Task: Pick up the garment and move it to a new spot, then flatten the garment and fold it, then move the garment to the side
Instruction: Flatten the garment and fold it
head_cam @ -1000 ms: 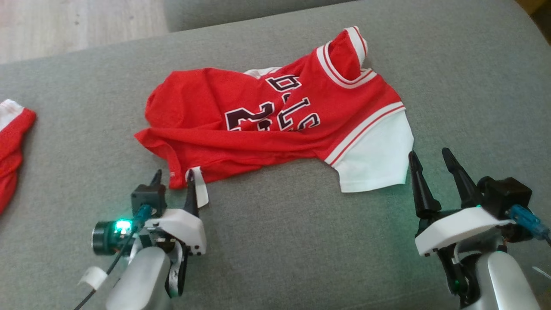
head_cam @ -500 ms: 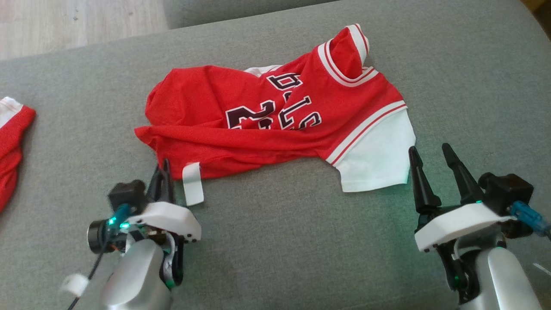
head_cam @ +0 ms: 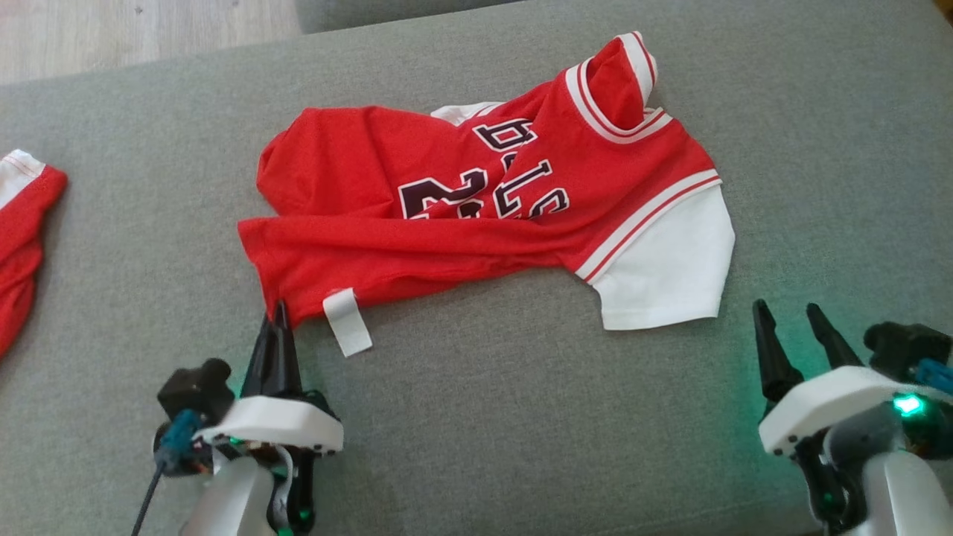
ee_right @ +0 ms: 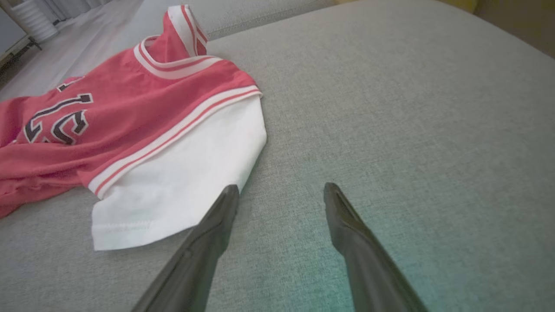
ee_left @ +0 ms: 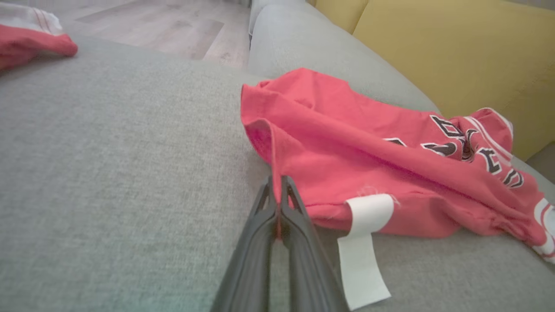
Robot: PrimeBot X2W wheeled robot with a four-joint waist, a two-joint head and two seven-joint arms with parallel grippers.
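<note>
Jersey: a red jersey (head_cam: pixel 417 246) lay crumpled on the grey couch seat (head_cam: pixel 521 417), roughly in the middle, collar end toward the robot's right and hem toward its left.
Jersey's make-up: a white sleeve (head_cam: pixel 670 268) stuck out on the near right, below a band of white and red stripes; the striped collar stood up at the far side.
Left claw: the left claw (head_cam: pixel 277 316) lay low on the seat at the near left, its fingers pressed together and pointing away from the robot. They were clamped on the jersey's near left hem corner, and in the left wrist view a sliver of red showed between the fingers (ee_left: pixel 264 216).
Right claw: the right claw (head_cam: pixel 783 313) sat at the near right with its fingers spread apart and nothing between them. It was near the white sleeve's lower corner and clear of it in the head view.
Right wrist: a green light (head_cam: pixel 907 404) glowed on it.
Writing: dark characters edged in white crossed the chest; a "2" could be made out, the rest broken by folds.
Tag: a plain white tag (head_cam: pixel 348 321) hung off the hem just beside the left claw.
Other cloth: a second red and white garment (head_cam: pixel 22 238) lay at the far left of the seat, well apart from the jersey.
Surroundings: a yellow backrest (ee_left: pixel 455 56) rose behind the seat, with pale wooden floor (head_cam: pixel 134 30) beyond.
</note>
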